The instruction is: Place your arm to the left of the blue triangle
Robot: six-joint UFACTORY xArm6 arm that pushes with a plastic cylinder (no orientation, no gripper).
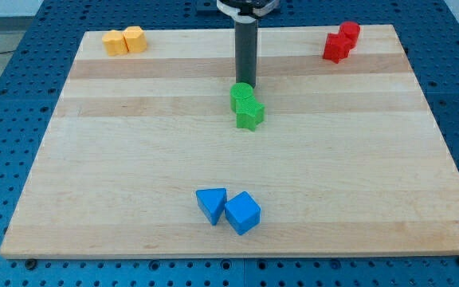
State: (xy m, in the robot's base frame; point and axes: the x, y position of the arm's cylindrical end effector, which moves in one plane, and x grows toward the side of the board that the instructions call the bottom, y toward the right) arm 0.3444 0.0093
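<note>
Wooden board carries paired blocks. Far left: two yellow blocks; far right: red blocks; centre: green blocks. Near edge: blue triangle touching blue cube.

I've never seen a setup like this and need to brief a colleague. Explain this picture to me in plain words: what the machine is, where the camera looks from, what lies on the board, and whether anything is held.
There is one picture, from a single camera looking down at a slant over a wooden board. The machine is a robot arm ending in a dark rod. It has no hand, so it holds nothing and only pushes. My tip sits right behind the green blocks, at or very near them. Two yellow blocks lie together at the view's top left, and red blocks at the top right. Near the bottom, the blue triangle touches a blue cube on its right. My tip is far above the triangle, not yet at its left.
</note>
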